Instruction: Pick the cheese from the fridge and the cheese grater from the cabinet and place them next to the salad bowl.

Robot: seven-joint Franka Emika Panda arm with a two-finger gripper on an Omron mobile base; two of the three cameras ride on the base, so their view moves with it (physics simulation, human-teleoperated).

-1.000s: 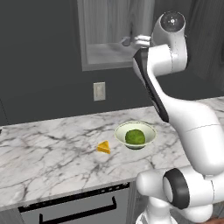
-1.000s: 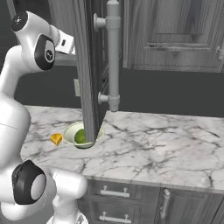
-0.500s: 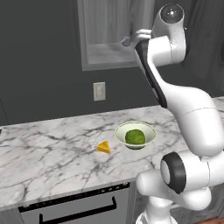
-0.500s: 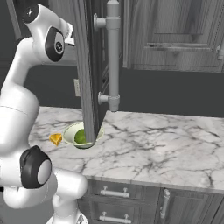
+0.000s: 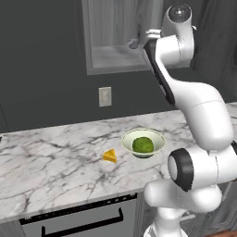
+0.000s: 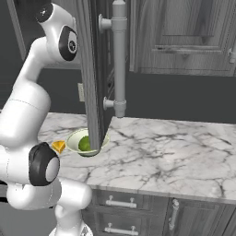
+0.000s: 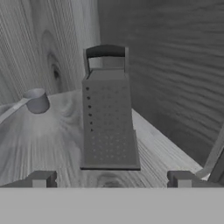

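The cheese grater [image 7: 108, 118], a tapered grey metal box with a dark handle on top, stands upright on the cabinet [image 5: 111, 55] shelf floor. My gripper [image 7: 110, 180] is open just in front of it, its two fingertips [image 7: 41, 179] spread wider than the grater's base and not touching it. In the left base view the hand [image 5: 141, 40] reaches into the open wall cabinet. The cheese [image 5: 110, 156], a small yellow-orange wedge, lies on the marble counter just left of the salad bowl [image 5: 143, 143], a pale bowl with a green leafy ball. The fridge is out of view.
A small rounded grey object [image 7: 36, 100] sits on the shelf to the grater's left. The open cabinet door [image 6: 94, 73] with its long grey handle [image 6: 118, 60] hangs over the bowl in the right base view. Drawers [image 6: 120, 203] with silver handles run below the counter.
The arm has stretched up and forward, carrying the hand further into the cabinet. The cheese and the bowl have not moved.
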